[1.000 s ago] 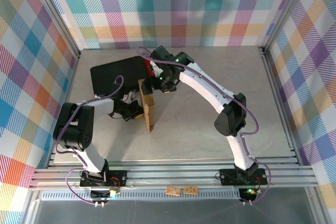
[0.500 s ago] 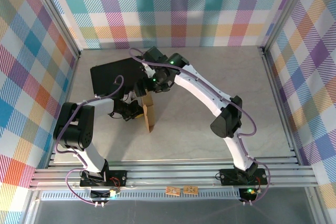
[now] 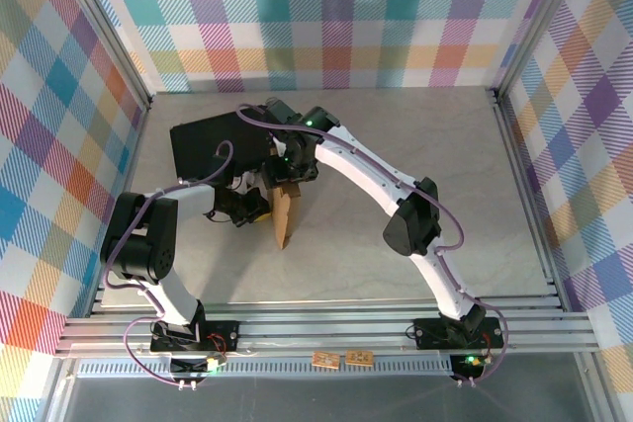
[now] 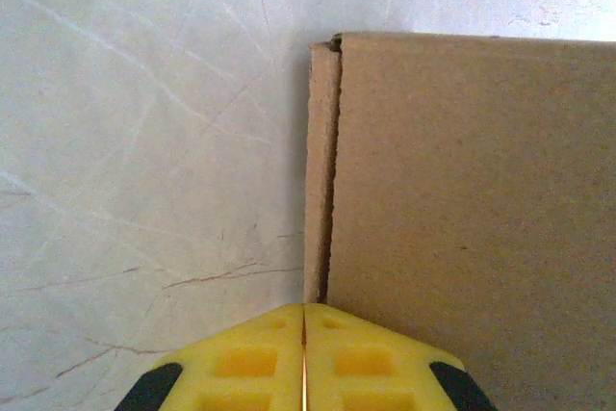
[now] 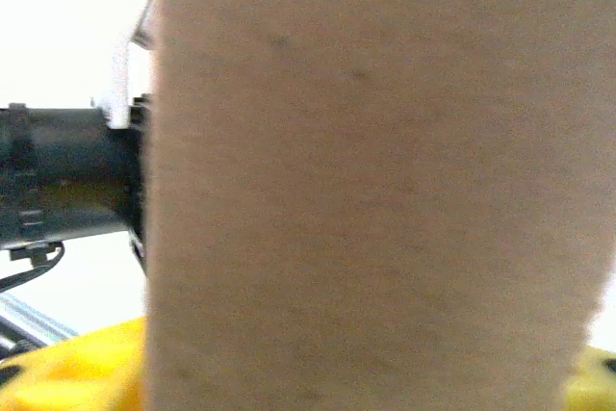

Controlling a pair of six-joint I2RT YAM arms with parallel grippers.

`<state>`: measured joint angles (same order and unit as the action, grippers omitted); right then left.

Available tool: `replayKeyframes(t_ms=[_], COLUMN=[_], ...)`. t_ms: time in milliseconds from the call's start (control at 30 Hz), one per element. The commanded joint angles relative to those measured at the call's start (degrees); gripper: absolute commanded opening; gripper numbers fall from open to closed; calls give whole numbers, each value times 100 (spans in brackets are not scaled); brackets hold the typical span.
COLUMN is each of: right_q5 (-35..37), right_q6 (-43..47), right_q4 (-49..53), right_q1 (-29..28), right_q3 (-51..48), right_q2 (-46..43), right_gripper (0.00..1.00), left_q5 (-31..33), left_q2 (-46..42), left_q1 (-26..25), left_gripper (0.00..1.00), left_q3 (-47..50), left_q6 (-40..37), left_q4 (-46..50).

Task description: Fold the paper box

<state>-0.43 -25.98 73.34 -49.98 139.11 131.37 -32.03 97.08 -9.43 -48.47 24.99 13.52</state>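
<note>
Slightly lower is where the right arm has moved over the last second, and the right end effector (image 3: 288, 176) is still at the far end of the paper box (image 3: 284, 217). The box stands on edge on the desk (image 3: 485, 175), just in front of the black case (image 3: 213, 140), and it has not shifted during that move.

On the right wrist camera, brown cardboard takes up the space between the yellow fingers (image 5: 67, 372), one on each side of the panel. Those fingers stand apart around the cardboard, but I cannot tell whether they are pressing on it yet.

The left end effector (image 3: 263, 209) is at the box's left face. On its wrist camera the pads are shut tight, with the cardboard's edge running straight into the seam, so I read it as pinching a thin layer and keeping the box upright.

For the task, I judge this to be the handover into a fold: one side is anchored and the other has just reached a panel to bend. No flap looks tucked yet. My worry is that the thin upright box tips if the right side pushes before its grip is firm.
</note>
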Motion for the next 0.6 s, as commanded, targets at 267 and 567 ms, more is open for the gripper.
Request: replayKeyframes(t_ms=[267,567], right_q5=[-282,-3120], right_q6=[-455,-1915], right_q4=[71,-1274], right_q1=[331,2062], right_q3=[-280,-2626], right_q2=[-467,-1832], right_gripper=[38,35], left_q5=[203,-154], left_q2=[-899,-1694], left_q1=[91,154], left_gripper=[26,47], left_q3=[-236,-294], left_q6=[526,2894], left_q4=[403,-538])
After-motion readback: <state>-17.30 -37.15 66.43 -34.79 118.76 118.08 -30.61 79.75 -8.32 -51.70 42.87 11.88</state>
